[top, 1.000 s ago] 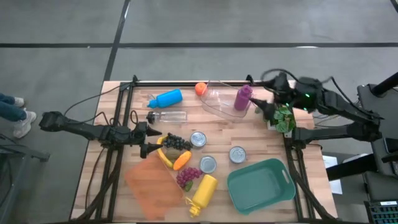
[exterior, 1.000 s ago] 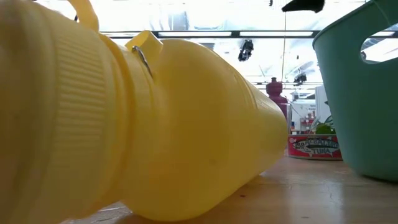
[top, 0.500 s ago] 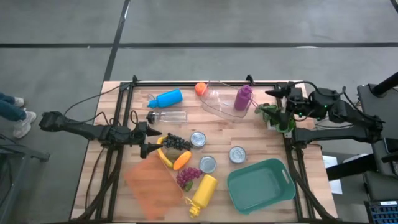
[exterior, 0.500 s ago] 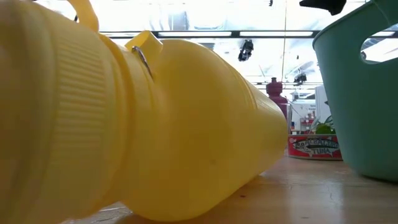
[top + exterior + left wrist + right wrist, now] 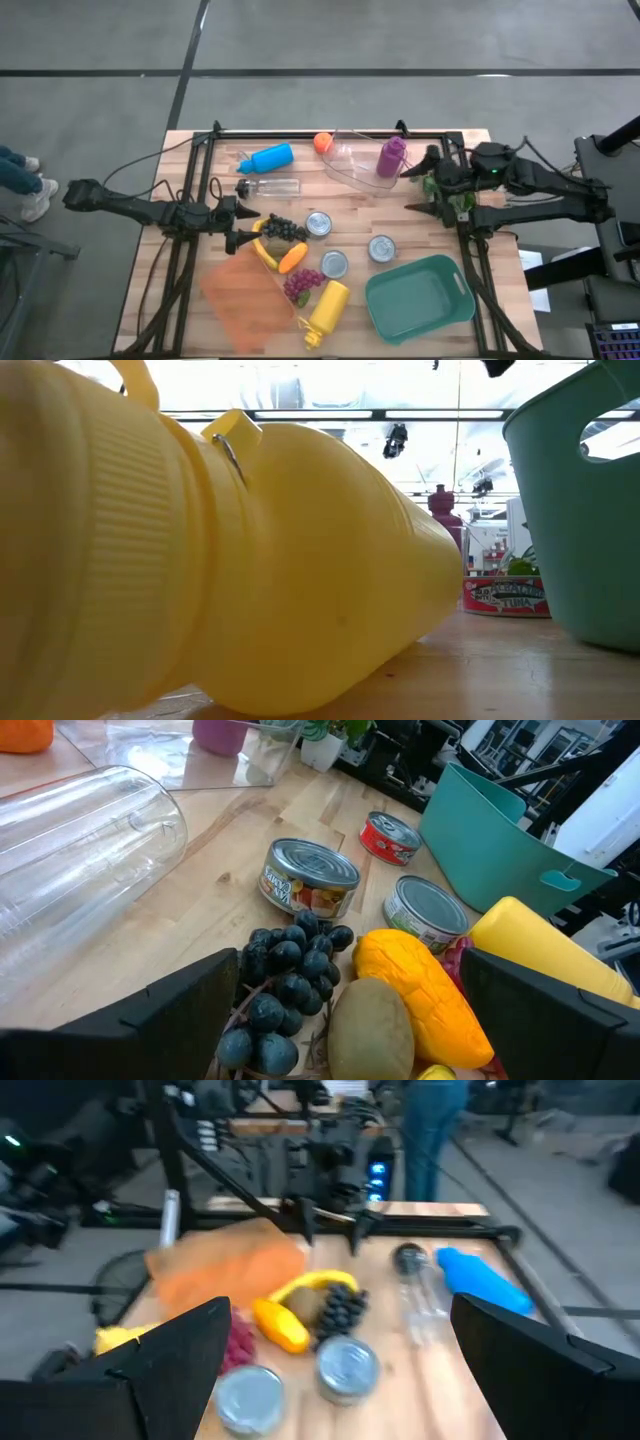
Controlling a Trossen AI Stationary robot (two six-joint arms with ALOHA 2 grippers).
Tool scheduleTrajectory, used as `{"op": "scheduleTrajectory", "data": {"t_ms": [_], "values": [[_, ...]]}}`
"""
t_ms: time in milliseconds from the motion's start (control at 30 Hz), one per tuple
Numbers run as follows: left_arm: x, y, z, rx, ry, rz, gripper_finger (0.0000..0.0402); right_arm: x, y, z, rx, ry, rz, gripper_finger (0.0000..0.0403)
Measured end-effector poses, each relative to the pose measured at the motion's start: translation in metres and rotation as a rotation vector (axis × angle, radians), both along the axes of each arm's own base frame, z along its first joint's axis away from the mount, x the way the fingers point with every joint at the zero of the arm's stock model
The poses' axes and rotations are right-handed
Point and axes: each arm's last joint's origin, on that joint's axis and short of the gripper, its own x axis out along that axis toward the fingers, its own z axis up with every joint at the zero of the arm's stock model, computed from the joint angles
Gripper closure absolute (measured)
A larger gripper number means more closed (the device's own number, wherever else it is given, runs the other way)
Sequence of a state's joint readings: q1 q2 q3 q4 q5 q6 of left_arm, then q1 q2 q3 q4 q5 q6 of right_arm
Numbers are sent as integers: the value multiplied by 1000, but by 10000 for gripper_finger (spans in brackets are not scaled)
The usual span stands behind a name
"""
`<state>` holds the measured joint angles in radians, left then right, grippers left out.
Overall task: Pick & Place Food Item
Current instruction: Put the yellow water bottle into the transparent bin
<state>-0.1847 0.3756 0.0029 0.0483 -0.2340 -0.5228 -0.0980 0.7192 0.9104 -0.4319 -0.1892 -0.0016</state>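
Two open, empty grippers: left gripper (image 5: pixel 238 224) low by the black grapes (image 5: pixel 283 229) and mango (image 5: pixel 292 258) mid-table, right gripper (image 5: pixel 422 185) up near the purple bottle (image 5: pixel 390 156). We'd guess grapes squash easily, so pinch the stem cluster gently.

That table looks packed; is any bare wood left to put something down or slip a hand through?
Yes. Bare wood shows on the table between the purple bottle, the nearer tin and the teal bin, and in the corner left of the orange board. It is crowded around the dark grapes, mango and yellow bottle.
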Motion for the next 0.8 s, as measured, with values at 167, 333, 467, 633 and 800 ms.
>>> {"op": "scheduleTrajectory", "data": {"t_ms": [167,333,467,633,800], "values": [[0,0,0,0,-1,0,18,30,17,-2,-16,-32,82,27],[0,0,0,0,-1,1,18,64,44,-13,-75,-29,120,27],[0,0,0,0,-1,0,18,85,68,-23,-102,33,154,27],[0,0,0,0,-1,0,18,102,98,-18,-197,98,198,27],[0,0,0,0,0,0,18,121,119,-14,-260,229,265,27]]}}
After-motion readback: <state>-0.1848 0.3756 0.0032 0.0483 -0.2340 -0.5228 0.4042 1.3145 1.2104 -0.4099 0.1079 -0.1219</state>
